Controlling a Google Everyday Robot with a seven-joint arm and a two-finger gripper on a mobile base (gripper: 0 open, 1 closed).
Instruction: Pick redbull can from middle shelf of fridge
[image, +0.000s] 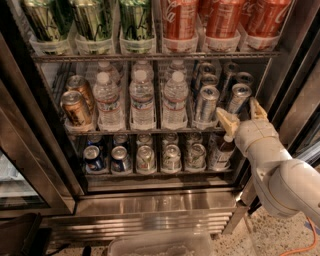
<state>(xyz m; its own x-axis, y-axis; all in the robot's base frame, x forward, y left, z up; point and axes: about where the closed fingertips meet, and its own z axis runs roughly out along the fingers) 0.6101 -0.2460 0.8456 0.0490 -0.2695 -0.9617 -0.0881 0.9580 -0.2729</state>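
The fridge stands open with three wire racks of drinks. The middle shelf holds copper cans, water bottles and, at the right, two lanes of slim silver redbull cans. The front redbull can of the rightmost lane stands upright, and another stands in the lane to its left. My gripper is open at the right end of the middle shelf, just in front of and below the rightmost can. Its tan fingers stand on either side of that can's lower part and do not close on it.
Water bottles and copper cans fill the shelf's left and middle. Green cans and red cans sit on the rack above, short cans on the rack below. The dark door frame is close on the right. A clear bin lies on the floor.
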